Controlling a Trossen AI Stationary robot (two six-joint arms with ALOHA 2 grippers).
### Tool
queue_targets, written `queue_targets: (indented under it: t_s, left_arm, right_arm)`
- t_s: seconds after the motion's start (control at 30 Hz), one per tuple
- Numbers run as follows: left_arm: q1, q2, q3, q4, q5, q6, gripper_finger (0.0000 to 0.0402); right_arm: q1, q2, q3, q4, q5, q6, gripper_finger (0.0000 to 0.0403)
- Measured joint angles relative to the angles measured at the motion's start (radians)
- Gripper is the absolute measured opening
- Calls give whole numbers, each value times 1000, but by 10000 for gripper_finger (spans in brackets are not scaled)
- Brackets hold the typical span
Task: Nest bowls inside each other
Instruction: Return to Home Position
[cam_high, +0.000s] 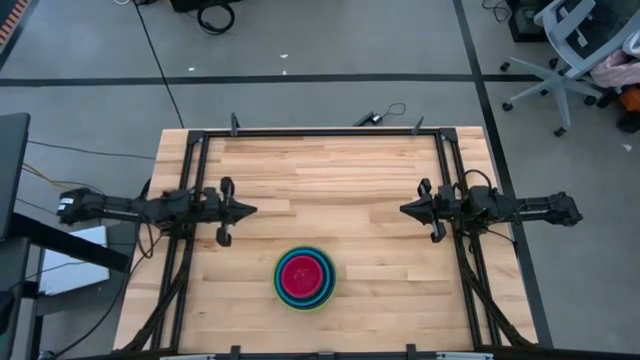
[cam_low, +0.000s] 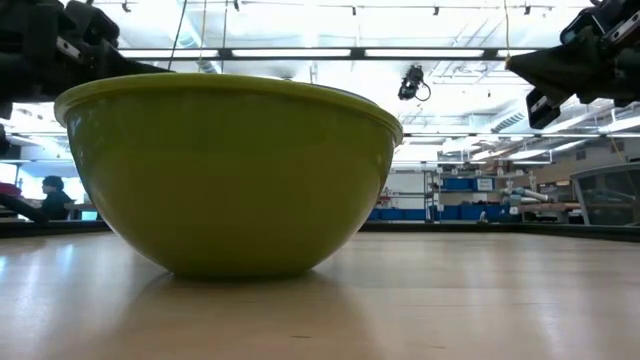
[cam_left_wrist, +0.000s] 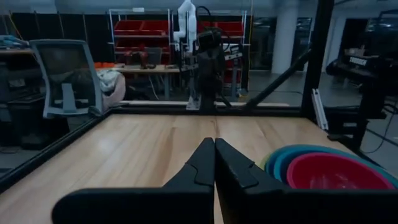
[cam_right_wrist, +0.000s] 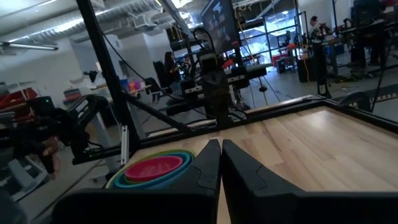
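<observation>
The bowls stand nested in one stack (cam_high: 305, 278) near the table's front edge, midway between the arms. The small magenta-red bowl (cam_high: 303, 274) lies innermost, with teal and light blue rims around it and lime green outermost. In the low view the large lime green bowl (cam_low: 230, 170) rests on its base on the wood. The stack also shows in the left wrist view (cam_left_wrist: 329, 171) and the right wrist view (cam_right_wrist: 155, 169). My left gripper (cam_high: 250, 210) is shut and level at the table's left, away from the stack. My right gripper (cam_high: 405, 209) is shut at the table's right, also away from it.
Black frame rails (cam_high: 190, 200) run along the table's left, right and far sides. Bare wood (cam_high: 330, 170) lies between the two grippers and toward the far edge. An office chair (cam_high: 575, 50) stands on the floor beyond the far right corner.
</observation>
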Motion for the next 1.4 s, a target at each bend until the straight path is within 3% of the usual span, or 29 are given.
queue_targets:
  t_s: [0.1,0.27,0.33,0.63,0.8,1.4]
  left_arm:
    - [2,-60,0,-64,27,11,7]
    - [2,-179,0,-131,210,18,7]
    - [2,-223,0,-159,229,21,7]
    - [43,-292,0,-319,100,37,7]
    - [67,-291,-1,-329,-42,-74,7]
    - [74,-291,-1,-330,-54,-114,7]
  right_arm:
    - [0,0,0,0,0,0,23]
    - [0,0,0,0,0,0,23]
    - [0,0,0,0,0,0,24]
    - [0,0,0,0,0,0,23]
    - [0,0,0,0,0,0,24]
    - [0,0,0,0,0,0,23]
